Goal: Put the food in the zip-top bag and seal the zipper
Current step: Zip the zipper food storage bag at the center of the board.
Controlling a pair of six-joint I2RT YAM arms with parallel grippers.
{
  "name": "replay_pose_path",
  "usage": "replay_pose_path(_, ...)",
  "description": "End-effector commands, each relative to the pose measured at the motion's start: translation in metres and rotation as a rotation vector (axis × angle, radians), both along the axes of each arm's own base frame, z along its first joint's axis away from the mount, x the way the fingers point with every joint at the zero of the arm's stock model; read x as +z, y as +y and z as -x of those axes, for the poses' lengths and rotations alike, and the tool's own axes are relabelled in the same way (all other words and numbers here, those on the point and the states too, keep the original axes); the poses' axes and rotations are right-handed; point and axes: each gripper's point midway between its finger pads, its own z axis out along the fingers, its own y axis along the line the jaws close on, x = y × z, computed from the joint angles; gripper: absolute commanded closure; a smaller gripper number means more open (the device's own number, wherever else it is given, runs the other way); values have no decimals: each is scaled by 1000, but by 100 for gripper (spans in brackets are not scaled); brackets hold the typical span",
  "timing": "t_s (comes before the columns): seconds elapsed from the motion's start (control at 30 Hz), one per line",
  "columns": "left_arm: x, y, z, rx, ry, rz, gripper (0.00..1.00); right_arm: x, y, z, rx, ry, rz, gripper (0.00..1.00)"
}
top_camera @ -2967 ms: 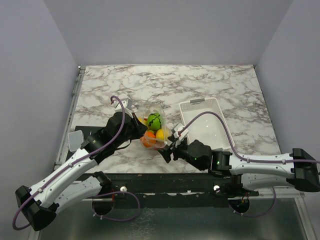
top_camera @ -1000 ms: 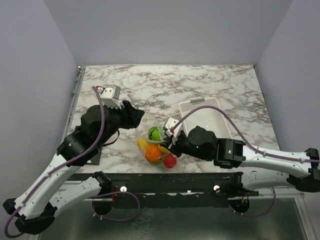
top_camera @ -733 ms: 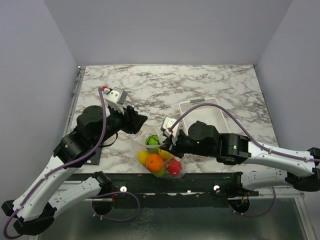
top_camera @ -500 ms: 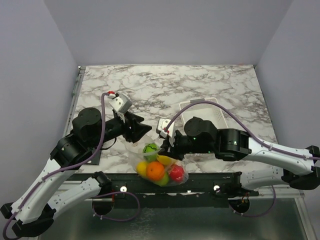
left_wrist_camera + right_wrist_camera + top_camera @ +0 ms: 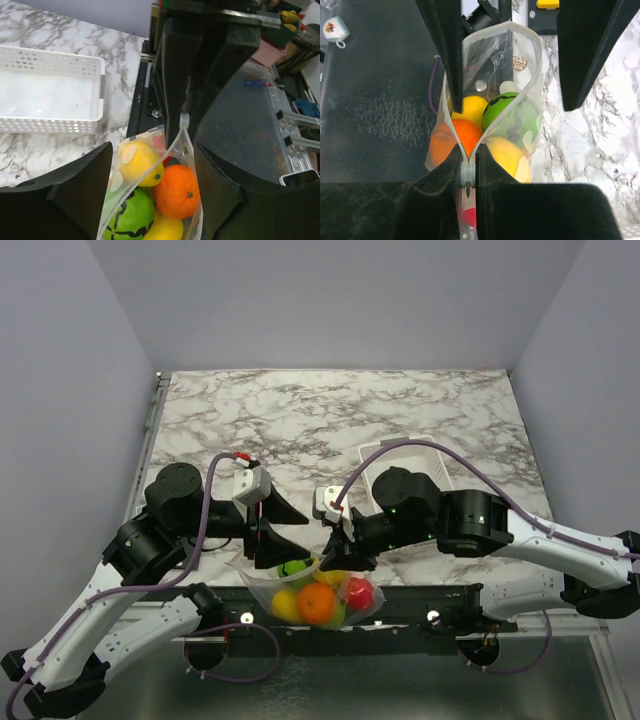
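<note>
The right pincer is squeezing the zipper between its closed fingertips, at one end of the mouth of the zip-top bag, and the bag is hanging from that grip over the near edge of the desk. The rest of the mouth is gaping open, with the two sides of the strip spreading apart away from the pinched end. The left pincer is standing open, one finger on each side of the bag near its mouth; whether either finger is touching the plastic I cannot tell. The food is sitting inside the bag: an orange, a dark-striped green ball, a yellow fruit and a red piece, all crowding together at the bottom. The white tray is lying on the desk behind the right arm
</note>
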Motion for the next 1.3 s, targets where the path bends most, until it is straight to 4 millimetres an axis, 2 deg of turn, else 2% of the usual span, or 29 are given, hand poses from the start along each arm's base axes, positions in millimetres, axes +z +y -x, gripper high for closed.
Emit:
replay_pose_path(0.0,3,1,29,-175,-6,47,30,22,1,16,75,35,-53,99)
replay_pose_path(0.27,-2,0,37,-221,15,56,24,25,7,20,89,61,-53,99)
replay_pose_path(0.63,-9,-2,42,-244,37,54,23,39,15,1,-47,72,-49,99)
replay_pose_path(0.93,-15,0,31,-137,2,43,24,37,12,-7,-124,89,0,99)
replay_pose_path(1.27,-27,-3,17,-55,-10,-29,28,47,12,-13,-190,119,0,99)
